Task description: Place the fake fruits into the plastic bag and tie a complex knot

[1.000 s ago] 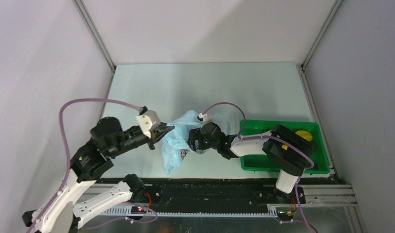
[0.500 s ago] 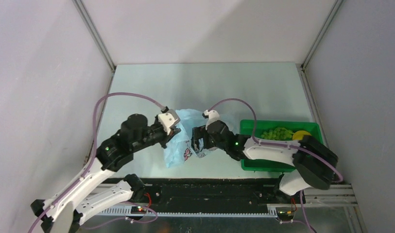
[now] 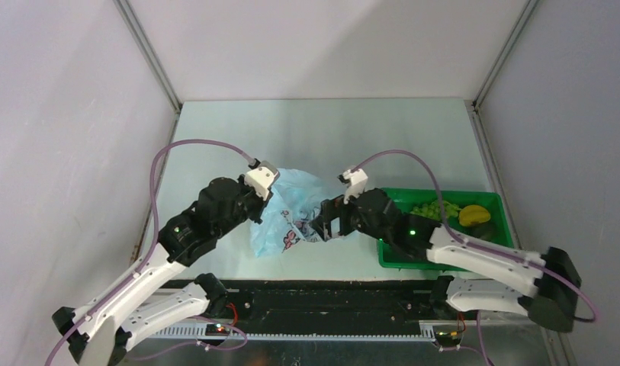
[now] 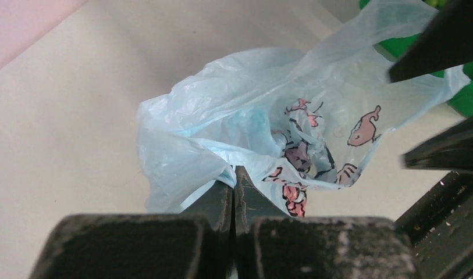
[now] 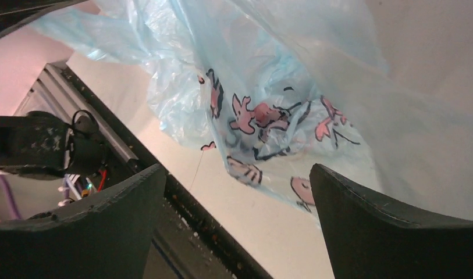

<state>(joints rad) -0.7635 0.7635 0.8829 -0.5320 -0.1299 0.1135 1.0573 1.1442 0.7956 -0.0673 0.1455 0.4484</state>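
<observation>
1. Counter [image 3: 329,130]: pale, walled on three sides; carries every item below.
2. Green tray [image 3: 499,242]: rigid, rectangular, at the right near edge of the counter. The right arm reaches across its near-left part.
3. Plastic bag [image 3: 291,210]: light-blue, thin, crinkled, with pink-and-dark cartoon prints on the side facing the arms. It sits crumpled near the centre of the counter, just left of the tray and between the two pincers. No fruit can be made out inside it.
4. Right pincer [image 5: 234,232]: released, jaws spread wide, grasping nothing. It stands at the bag's right side, with the printed film showing between and beyond the fingers [image 5: 385,226].
5. Left pincer [image 4: 234,177]: clenched, fingers pressed together, at the bag's left near edge. A fold of the film meets the tips and appears nipped there.
6. Grapes [image 3: 431,209]: light-green bunch lying in the far part of the tray.
7. Yellow fruit [image 3: 474,215]: in the tray, just right of the grapes.
</observation>
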